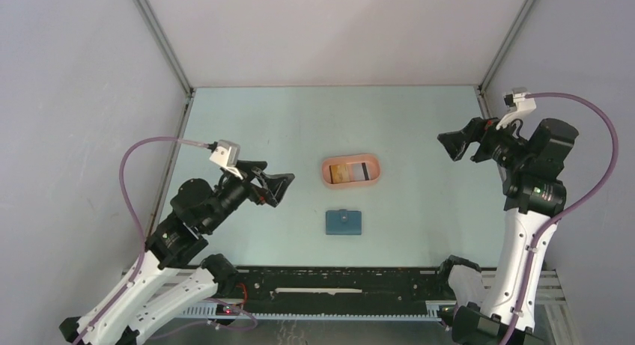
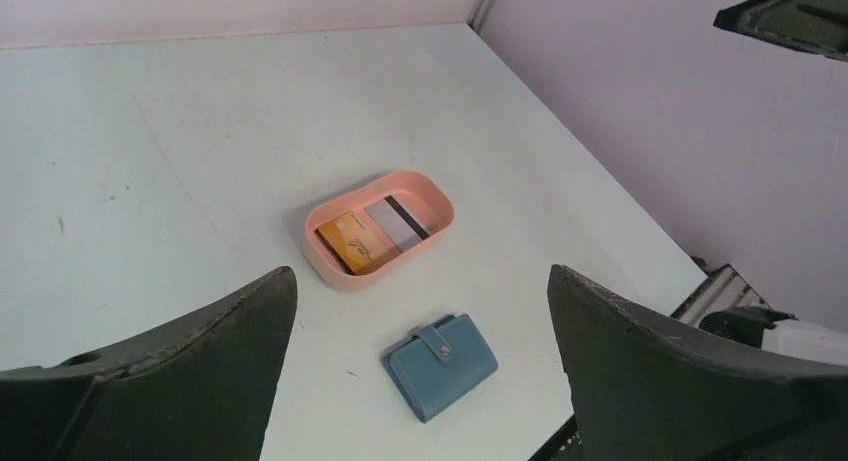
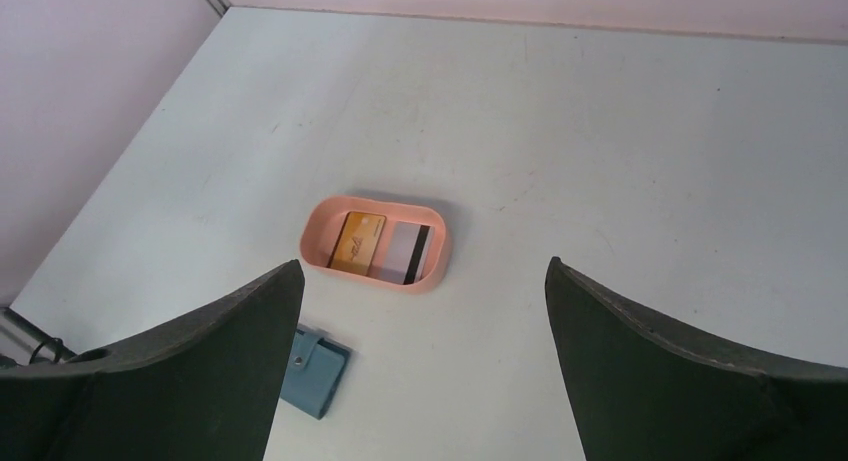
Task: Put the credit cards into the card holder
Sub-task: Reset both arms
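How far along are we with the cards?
Nothing done: the orange card and striped card lie in the tray; the wallet sits shut beside it. Nothing in hand: both pairs of jaws stand open and empty. Left: open the wallet, load both cards.

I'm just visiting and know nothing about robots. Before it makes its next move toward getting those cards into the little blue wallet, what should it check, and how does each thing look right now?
1. Grippers free: left gripper and right gripper are both open, holding nothing, above the table. ok.
2. Cards easy to find: orange card and grey striped card lie side by side in the pink tray. ok.
3. Card holder open to take cards: it is folded shut, with the snap button on its front. not ok.
4. Card holder apart from the tray: it lies flat on the table, not touching it. ok.
5. More cards hidden beneath those two: cannot tell.
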`<state>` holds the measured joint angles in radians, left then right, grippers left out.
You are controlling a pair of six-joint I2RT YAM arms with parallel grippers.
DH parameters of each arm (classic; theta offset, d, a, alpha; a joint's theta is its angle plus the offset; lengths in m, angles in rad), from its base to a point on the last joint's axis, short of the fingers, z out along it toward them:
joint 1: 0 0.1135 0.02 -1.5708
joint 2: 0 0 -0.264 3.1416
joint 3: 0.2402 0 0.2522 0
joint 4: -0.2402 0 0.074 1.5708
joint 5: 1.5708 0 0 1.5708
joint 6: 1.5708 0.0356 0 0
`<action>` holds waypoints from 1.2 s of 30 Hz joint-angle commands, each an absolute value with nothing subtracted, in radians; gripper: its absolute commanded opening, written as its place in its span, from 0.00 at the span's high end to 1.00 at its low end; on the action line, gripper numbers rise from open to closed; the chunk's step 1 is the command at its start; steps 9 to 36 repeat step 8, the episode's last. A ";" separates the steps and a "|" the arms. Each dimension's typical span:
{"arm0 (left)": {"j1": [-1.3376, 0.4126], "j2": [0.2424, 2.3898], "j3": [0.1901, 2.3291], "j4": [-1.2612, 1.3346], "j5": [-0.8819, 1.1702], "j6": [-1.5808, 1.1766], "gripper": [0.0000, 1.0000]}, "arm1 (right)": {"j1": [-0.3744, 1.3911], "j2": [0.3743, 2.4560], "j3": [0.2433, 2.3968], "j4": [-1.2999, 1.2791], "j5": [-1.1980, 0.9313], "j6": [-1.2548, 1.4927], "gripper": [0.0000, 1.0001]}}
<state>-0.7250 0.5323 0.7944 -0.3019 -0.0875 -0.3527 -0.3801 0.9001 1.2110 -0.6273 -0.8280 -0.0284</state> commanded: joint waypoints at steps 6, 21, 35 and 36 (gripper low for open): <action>-0.707 0.549 0.827 -0.307 0.017 -0.355 0.00 | -0.405 0.892 1.250 -0.631 -0.925 0.030 0.00; -0.707 0.547 0.821 -0.302 0.024 -0.351 0.00 | -0.411 0.903 1.249 -0.613 -0.958 0.046 0.00; -0.707 0.547 0.821 -0.302 0.024 -0.351 0.00 | -0.411 0.903 1.249 -0.613 -0.958 0.046 0.00; -0.707 0.547 0.821 -0.302 0.024 -0.351 0.00 | -0.411 0.903 1.249 -0.613 -0.958 0.046 0.00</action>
